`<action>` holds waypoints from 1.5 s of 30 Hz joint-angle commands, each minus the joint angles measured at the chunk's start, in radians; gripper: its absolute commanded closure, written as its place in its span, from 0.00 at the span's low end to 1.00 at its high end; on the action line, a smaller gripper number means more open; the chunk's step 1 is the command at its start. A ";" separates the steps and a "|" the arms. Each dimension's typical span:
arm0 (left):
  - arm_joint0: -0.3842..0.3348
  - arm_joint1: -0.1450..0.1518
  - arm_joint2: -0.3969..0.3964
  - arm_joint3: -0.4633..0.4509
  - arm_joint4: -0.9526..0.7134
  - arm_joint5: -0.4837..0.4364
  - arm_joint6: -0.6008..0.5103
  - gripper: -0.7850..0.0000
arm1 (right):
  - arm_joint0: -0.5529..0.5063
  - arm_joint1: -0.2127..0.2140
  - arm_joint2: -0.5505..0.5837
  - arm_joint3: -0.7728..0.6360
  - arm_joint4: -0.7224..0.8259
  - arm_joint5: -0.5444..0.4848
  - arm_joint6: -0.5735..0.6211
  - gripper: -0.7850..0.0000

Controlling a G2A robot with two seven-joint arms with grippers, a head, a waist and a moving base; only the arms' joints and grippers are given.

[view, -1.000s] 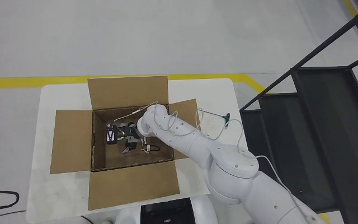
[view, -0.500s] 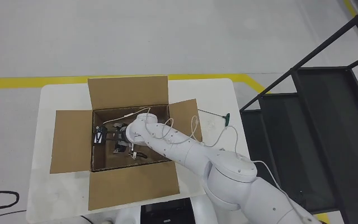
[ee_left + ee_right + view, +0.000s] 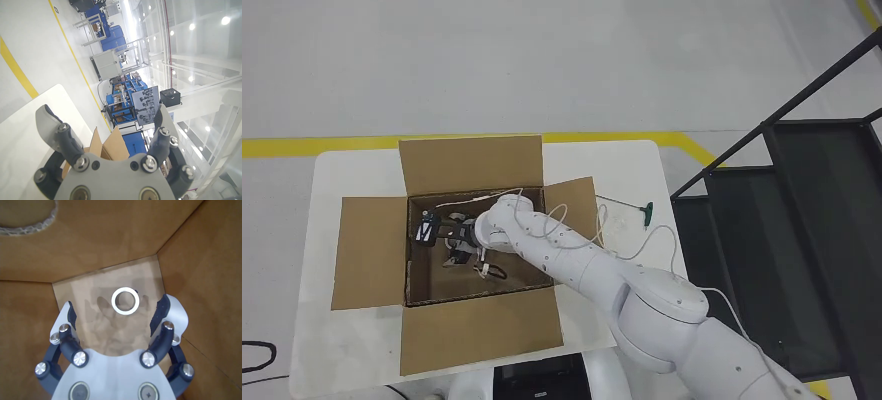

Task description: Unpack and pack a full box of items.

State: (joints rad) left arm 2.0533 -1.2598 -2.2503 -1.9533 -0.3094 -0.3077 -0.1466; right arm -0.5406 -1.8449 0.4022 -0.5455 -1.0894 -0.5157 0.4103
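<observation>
A white table with rounded corners sits at the middle left of the top view. A yellow painted floor stripe runs across the upper left behind it. A black metal staircase with 2 slanting rails stands at the right edge.

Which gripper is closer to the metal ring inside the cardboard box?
Right. The right gripper is inside the cardboard box, open, with the metal ring lying just ahead of it. The left gripper is outside the box, pointing away.
</observation>
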 commanded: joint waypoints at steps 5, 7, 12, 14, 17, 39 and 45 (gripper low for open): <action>0.000 0.000 0.000 0.000 0.000 0.000 0.000 0.00 | 0.000 0.000 0.000 0.000 0.000 0.001 -0.001 0.00; 0.000 0.000 0.000 0.000 0.000 0.000 0.000 0.00 | 0.000 0.000 0.000 0.000 0.000 0.001 -0.001 0.00; 0.000 0.000 0.000 0.000 0.000 0.000 0.000 0.00 | -0.002 0.000 0.002 0.000 0.002 0.007 -0.004 0.00; 0.000 0.000 0.000 0.000 0.000 0.000 0.000 0.00 | -0.010 0.000 0.004 -0.013 0.001 0.014 -0.005 0.00; 0.000 0.000 0.000 0.000 0.000 0.000 0.000 0.00 | -0.012 -0.003 0.004 -0.022 -0.006 -0.004 0.011 0.05; 0.000 0.000 0.000 0.000 0.000 0.000 0.000 0.00 | -0.026 -0.048 0.070 0.079 0.075 0.192 0.044 0.62; 0.000 0.000 0.000 0.000 0.000 0.000 0.000 0.00 | -0.023 -0.061 0.072 0.097 0.065 0.218 0.053 0.62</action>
State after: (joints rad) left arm 2.0533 -1.2598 -2.2503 -1.9533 -0.3094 -0.3077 -0.1466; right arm -0.5643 -1.9038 0.4738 -0.4526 -1.0237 -0.2994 0.4576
